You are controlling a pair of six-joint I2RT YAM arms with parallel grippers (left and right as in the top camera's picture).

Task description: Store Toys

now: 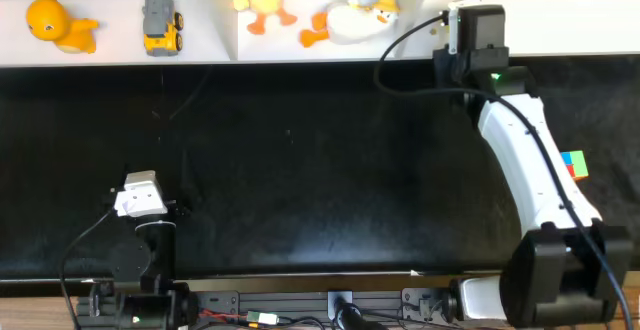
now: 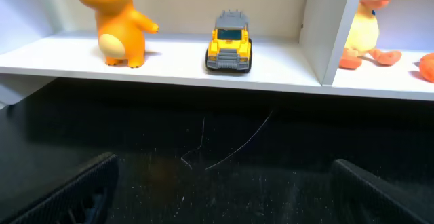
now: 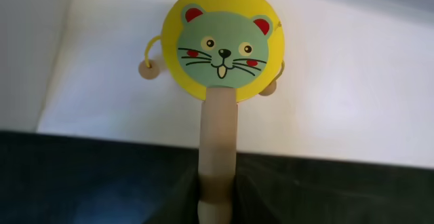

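Left wrist view puts your left gripper (image 2: 224, 183) over the black table (image 2: 203, 136), its fingers wide apart and holding nothing, so leave it parked. On the right, carry the cat-faced rattle (image 3: 224, 44) fully onto the white shelf (image 3: 366, 108) before releasing. The right gripper (image 3: 217, 207) is clamped on its wooden handle.
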